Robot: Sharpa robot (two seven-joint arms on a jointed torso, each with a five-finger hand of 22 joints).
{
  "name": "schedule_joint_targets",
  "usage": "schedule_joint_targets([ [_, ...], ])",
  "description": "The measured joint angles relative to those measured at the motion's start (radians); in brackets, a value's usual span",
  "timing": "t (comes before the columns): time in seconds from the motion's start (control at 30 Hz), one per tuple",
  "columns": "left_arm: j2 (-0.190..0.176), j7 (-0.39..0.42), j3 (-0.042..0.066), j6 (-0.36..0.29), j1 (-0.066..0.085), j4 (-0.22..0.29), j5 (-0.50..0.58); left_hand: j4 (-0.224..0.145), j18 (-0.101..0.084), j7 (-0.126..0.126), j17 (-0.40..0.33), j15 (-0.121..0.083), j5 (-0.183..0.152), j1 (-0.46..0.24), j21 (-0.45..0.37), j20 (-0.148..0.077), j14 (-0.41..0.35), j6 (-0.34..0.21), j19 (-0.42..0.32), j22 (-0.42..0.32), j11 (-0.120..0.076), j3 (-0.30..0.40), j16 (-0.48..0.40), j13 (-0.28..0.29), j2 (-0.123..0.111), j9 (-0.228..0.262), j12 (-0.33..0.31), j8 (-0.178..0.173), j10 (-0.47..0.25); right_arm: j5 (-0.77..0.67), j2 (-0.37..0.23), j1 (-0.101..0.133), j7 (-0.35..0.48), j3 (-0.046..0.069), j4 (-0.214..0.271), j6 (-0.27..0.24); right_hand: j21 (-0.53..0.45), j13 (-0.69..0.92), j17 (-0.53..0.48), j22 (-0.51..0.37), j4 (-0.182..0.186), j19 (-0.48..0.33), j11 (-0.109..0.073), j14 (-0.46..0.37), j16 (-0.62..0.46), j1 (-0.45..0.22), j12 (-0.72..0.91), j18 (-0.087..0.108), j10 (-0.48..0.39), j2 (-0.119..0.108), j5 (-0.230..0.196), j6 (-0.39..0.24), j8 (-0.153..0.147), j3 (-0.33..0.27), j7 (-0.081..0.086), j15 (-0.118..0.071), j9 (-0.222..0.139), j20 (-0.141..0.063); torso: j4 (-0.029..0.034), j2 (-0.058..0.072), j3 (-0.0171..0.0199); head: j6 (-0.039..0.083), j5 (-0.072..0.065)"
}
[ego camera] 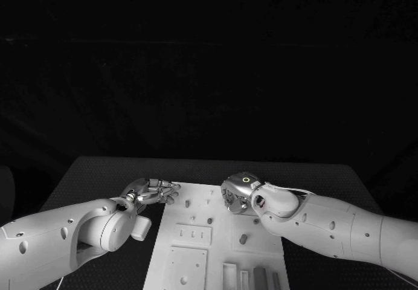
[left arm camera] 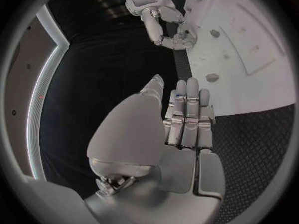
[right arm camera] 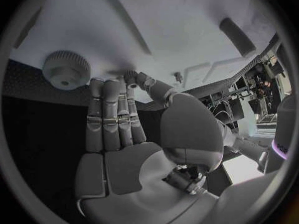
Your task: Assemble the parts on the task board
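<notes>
Lies mid-table as a long white task board (ego camera: 218, 241), cut with rectangular recesses and small holes; carries slim upright parts (ego camera: 252, 278) toward its 6 o'clock end. Bears a ridged round gear (right arm camera: 65, 69) near one edge and an oblong peg (right arm camera: 236, 30) farther in. Hovers at the board's 10 o'clock corner: left hand (left arm camera: 184, 119), fingers straight and pressed side by side, gripping nothing. Sits over the 12 o'clock edge: right hand (right arm camera: 118, 119), fingers curled in toward the thumb, tips just beside the gear, whether touching cannot be told.
</notes>
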Motion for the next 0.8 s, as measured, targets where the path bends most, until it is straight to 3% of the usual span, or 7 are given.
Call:
schedule_joint_targets([
  [0.8, 0.013, 0.001, 0.000, 0.000, 0.001, -0.011, 0.000, 0.003, 0.000, 0.000, 0.000, 0.000, 0.000, 0.004, 0.004, 0.000, 0.000, 0.000, 0.000, 0.000, 0.004, -0.003, 0.000, 0.000, -0.004, 0.001, -0.004, -0.004, -0.004, -0.090, 0.067, 0.016, -0.061, 0.002, -0.027, -0.076, 0.022, 0.000, 0.004, 0.000, 0.012, 0.000, 0.002, 0.003, 0.012, 0.013, -0.005, -0.005, 0.005, -0.013, 0.000, 0.010, 0.000, 0.012, -0.003, -0.003, 0.006, -0.007, 0.0024, 0.004, -0.0006, 0.014, 0.003],
])
